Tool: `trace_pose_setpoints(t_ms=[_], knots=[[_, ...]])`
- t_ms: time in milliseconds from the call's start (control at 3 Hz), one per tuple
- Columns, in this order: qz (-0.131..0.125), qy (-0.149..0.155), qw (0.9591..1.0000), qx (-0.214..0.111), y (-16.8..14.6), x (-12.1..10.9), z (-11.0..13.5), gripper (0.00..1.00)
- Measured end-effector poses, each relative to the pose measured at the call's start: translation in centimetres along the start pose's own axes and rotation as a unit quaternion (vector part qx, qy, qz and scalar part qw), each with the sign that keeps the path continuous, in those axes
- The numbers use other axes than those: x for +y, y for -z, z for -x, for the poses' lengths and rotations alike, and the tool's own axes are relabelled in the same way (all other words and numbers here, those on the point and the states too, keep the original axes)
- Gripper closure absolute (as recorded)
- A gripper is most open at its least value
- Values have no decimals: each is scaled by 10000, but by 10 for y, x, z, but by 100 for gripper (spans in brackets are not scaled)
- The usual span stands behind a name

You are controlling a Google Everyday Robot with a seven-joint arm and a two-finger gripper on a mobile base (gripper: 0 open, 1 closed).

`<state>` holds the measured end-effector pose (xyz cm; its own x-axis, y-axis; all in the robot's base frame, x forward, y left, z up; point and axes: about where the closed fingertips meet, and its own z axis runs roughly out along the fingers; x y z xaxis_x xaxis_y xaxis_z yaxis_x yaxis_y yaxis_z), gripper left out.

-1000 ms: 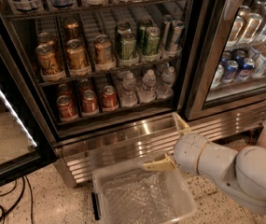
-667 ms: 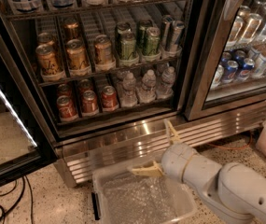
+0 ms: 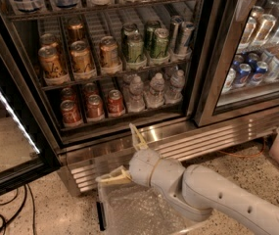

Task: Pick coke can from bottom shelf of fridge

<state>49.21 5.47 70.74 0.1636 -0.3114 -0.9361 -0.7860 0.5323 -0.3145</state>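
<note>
The fridge stands open in front of me. Three red coke cans stand at the front left of the bottom shelf, with more red cans behind them. My gripper is low in front of the ribbed steel base, below and right of the cans. Its two tan fingers are spread wide, one pointing up, the other pointing left. It holds nothing.
Water bottles stand right of the red cans on the bottom shelf. Gold-orange cans and green cans fill the rack above. A clear plastic bin sits on the floor under my arm. The open door is at left; cables lie on the floor.
My arm and gripper have moved left and a little down, toward the fridge's base. The fingers stay spread. Cans have not moved.
</note>
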Motion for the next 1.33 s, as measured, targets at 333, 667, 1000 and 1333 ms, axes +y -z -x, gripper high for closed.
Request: trace_pose_setpoints(t_ms=[333, 667, 1000, 1333], knots=[[207, -168, 9996, -130, -35, 22, -10, 0], [221, -417, 9987, -191, -62, 37, -28, 0], [189, -634, 9970, -410, -86, 51, -40, 0], [189, -634, 9970, -410, -86, 51, -40, 0]])
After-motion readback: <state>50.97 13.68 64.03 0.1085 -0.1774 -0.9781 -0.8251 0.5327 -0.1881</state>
